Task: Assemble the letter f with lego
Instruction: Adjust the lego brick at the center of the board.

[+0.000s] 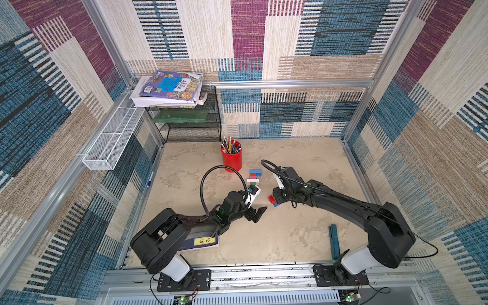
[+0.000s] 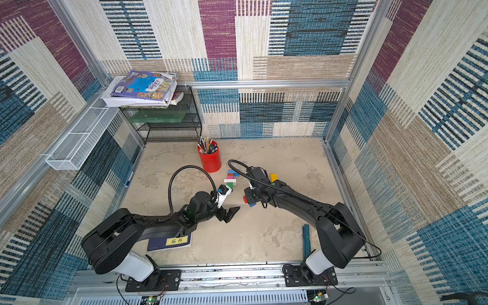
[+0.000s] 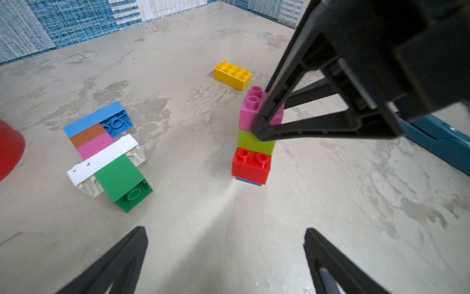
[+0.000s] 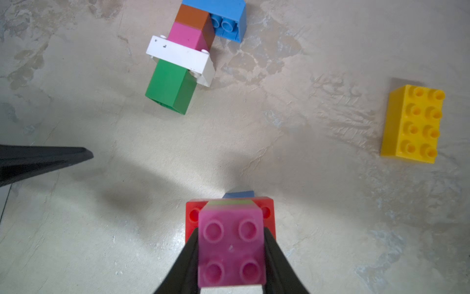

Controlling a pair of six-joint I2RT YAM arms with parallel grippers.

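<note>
Stretching forward, the right gripper clamps the pink brick atop the lego stack; at its eight o'clock the left gripper hovers, spread wide.

A yellow label on the dark blue book lying near the front edge of the table carries two black Chinese characters, apparently 论语, turned upside down to the camera. On the black wire rack, the top picture book shows a white Chinese title on its blue panel, too small to read, and a barcode whose digits are illegible.
</note>
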